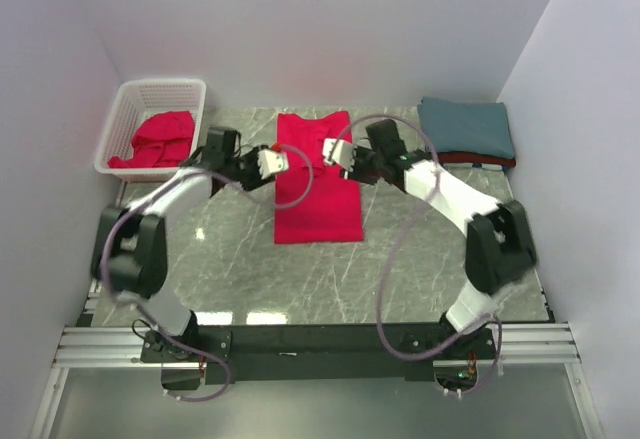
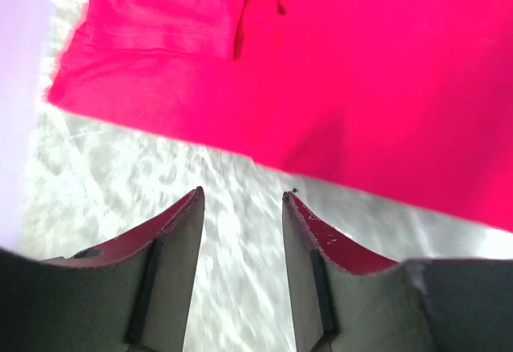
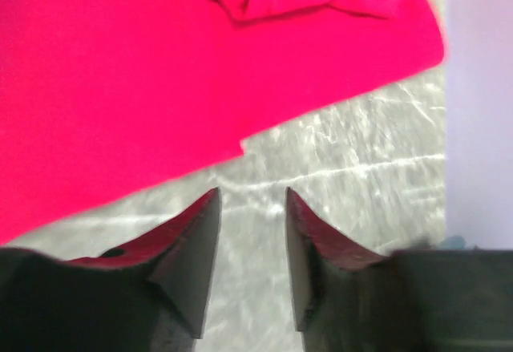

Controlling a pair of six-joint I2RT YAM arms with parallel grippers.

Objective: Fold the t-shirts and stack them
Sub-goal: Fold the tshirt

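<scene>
top external: red t-shirt [image 1: 325, 214] lies flat, folded into a long strip.

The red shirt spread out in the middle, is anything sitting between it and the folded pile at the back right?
No object lies there: the table between the red shirt and the folded pile shows bare. Only the right arm reaches over that gap, the right gripper open by the shirt's right edge.
</scene>
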